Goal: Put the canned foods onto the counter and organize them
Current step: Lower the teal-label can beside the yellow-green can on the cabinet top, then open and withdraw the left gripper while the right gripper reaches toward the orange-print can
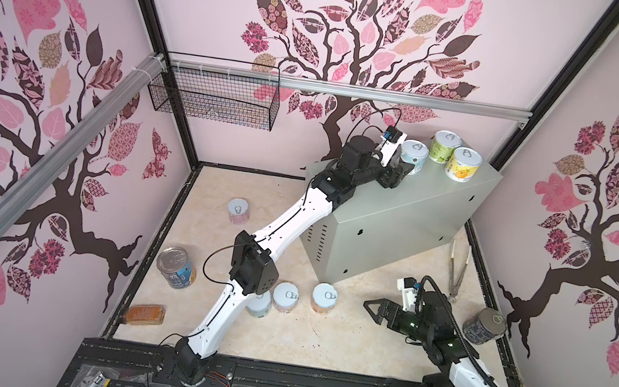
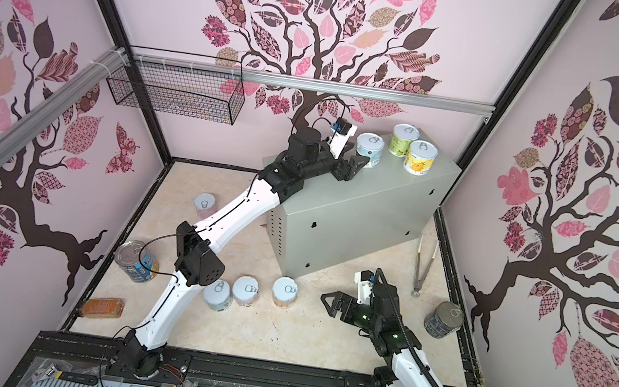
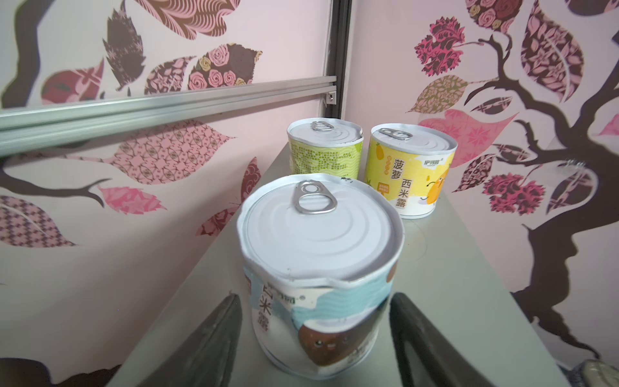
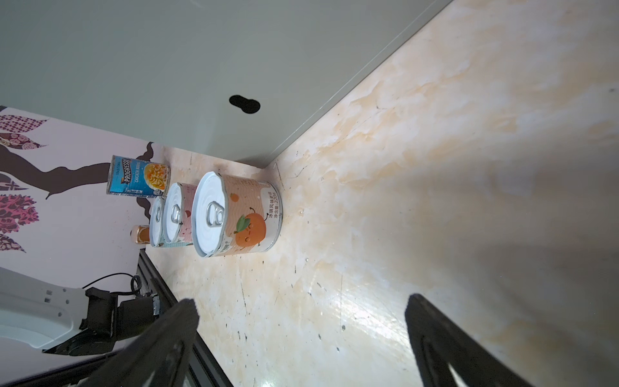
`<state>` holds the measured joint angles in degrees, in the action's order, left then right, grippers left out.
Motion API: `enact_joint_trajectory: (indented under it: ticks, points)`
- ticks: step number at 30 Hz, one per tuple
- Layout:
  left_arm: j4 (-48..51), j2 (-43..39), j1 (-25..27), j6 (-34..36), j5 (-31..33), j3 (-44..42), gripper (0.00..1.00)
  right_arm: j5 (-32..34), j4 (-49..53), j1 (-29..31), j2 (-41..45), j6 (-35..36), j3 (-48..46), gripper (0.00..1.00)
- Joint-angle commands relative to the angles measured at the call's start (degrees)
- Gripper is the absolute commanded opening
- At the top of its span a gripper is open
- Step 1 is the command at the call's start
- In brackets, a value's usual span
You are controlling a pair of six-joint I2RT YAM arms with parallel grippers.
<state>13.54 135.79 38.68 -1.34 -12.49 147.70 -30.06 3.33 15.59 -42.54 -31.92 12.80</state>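
Note:
Three short cans stand on the grey counter (image 1: 415, 207) (image 2: 374, 200): a blue-labelled can (image 1: 413, 157) (image 3: 318, 241), a green can (image 1: 444, 146) (image 3: 323, 150) and a yellow can (image 1: 464, 164) (image 3: 410, 171). My left gripper (image 1: 403, 173) (image 3: 315, 298) is open, its fingers on either side of the blue-labelled can with a gap on both sides. My right gripper (image 1: 371, 309) (image 4: 301, 301) is open and empty above the floor. On the floor stand an orange can (image 1: 324, 298) (image 4: 241, 214), two more short cans (image 1: 286, 297), a pink can (image 1: 238, 210), a tall blue can (image 1: 176, 266) and a dark can (image 1: 485, 325).
Metal tongs (image 1: 458, 268) lie on the floor right of the counter. A black wire basket (image 1: 213, 99) hangs on the back rail. An amber bottle (image 1: 145, 314) lies at the front left. The left arm crosses above one floor can.

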Motion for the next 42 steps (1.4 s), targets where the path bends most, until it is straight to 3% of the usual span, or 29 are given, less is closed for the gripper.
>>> enact_joint_trajectory:
  ticks: [1,10,16,18,23,25,30,34,42]
  points:
    - [1.32,-3.73,2.54,1.11,1.93,-6.51,0.84,3.38,3.54,0.14,3.17,-0.49,1.86,1.00]
    - [0.49,-20.53,3.03,1.66,4.41,-20.28,0.94,5.76,9.59,0.14,5.76,0.75,6.95,1.00]
    - [9.20,-32.52,2.99,-2.58,11.13,-27.90,0.98,6.62,11.57,2.27,6.20,1.07,8.51,1.00]
    - [10.04,-37.67,2.99,-4.67,13.32,-33.24,0.98,10.32,12.14,6.79,5.62,0.98,9.61,1.00]
    - [15.79,-50.43,2.74,-10.73,20.36,-45.97,0.98,31.09,14.29,30.29,0.25,-0.58,14.98,1.00]
    - [18.42,-55.44,2.64,-12.99,22.84,-50.37,0.98,35.56,13.80,36.07,-2.02,-2.34,15.92,1.00]
    - [22.86,-68.61,2.63,-18.76,26.83,-63.23,0.98,34.98,8.80,39.00,-5.83,-5.26,14.73,1.00]
    - [28.01,-76.75,2.59,-21.33,30.03,-71.46,0.98,39.42,6.49,44.10,-10.42,-4.65,16.38,1.00]
    - [34.75,-87.51,2.55,-24.34,31.60,-81.93,0.98,45.19,0.12,49.51,-22.56,-4.74,19.14,1.00]
